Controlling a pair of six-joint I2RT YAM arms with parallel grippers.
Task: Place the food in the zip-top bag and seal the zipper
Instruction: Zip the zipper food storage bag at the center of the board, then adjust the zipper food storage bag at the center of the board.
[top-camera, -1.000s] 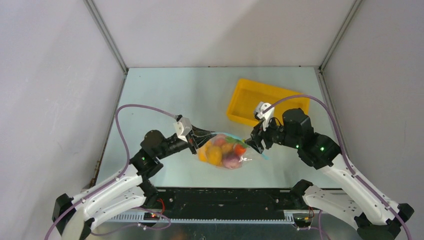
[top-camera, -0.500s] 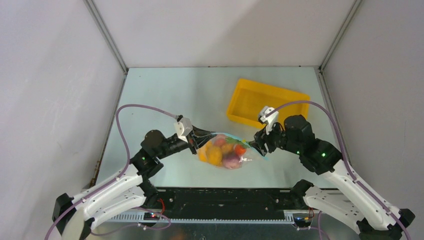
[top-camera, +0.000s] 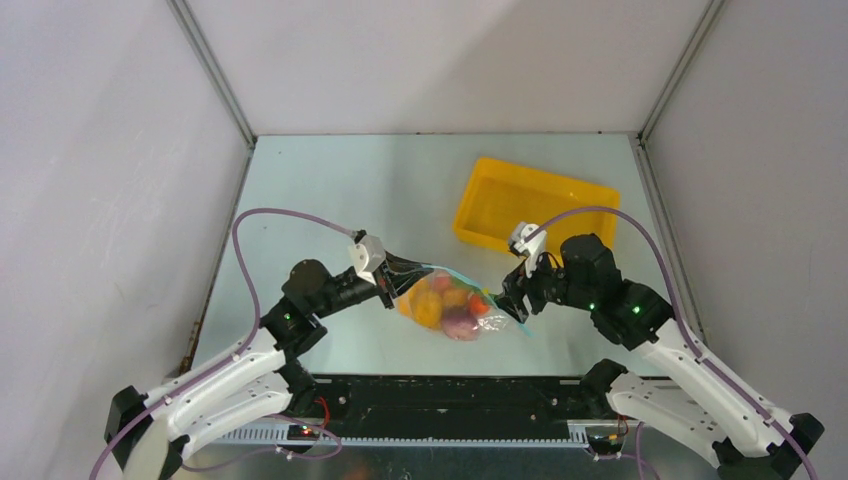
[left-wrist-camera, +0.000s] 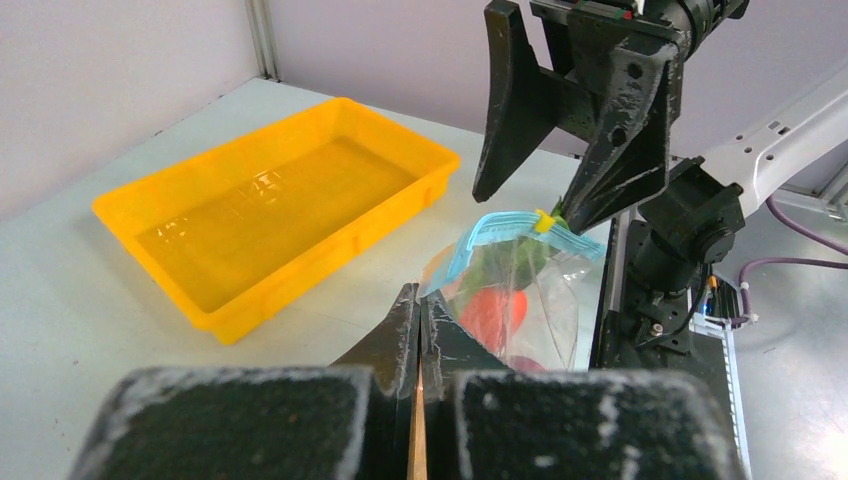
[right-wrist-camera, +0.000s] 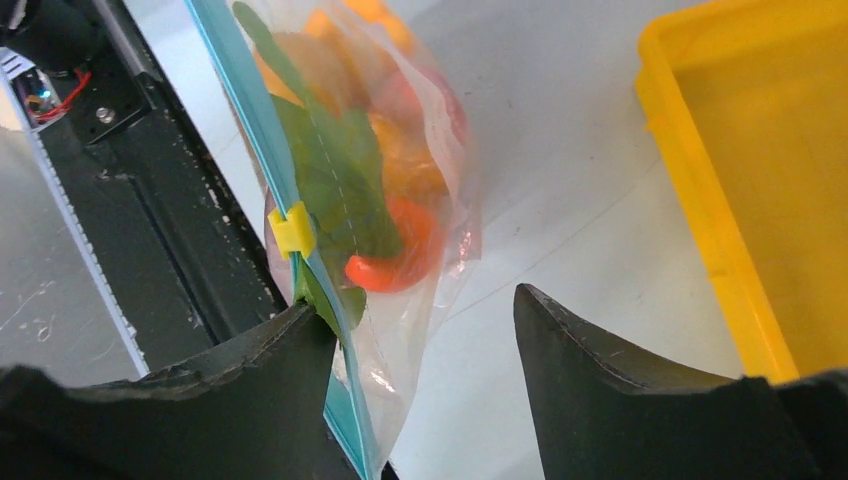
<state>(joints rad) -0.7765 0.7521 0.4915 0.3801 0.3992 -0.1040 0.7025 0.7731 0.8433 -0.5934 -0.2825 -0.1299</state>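
**Bag Ends and Tray Partly Hidden**

The yellow tray (right-wrist-camera: 735, 200) is cut off by the right wrist view's edge. The lower end of the zip-top bag (right-wrist-camera: 400, 120) runs to the bottom edge there between the fingers (right-wrist-camera: 250, 385) of the right gripper (right-wrist-camera: 415, 300). In the left wrist view, the bag's near corner is concealed between the fingers (left-wrist-camera: 395, 345) of the left gripper (left-wrist-camera: 418, 300). From above, several pieces of the food (top-camera: 450, 303) can be told apart.
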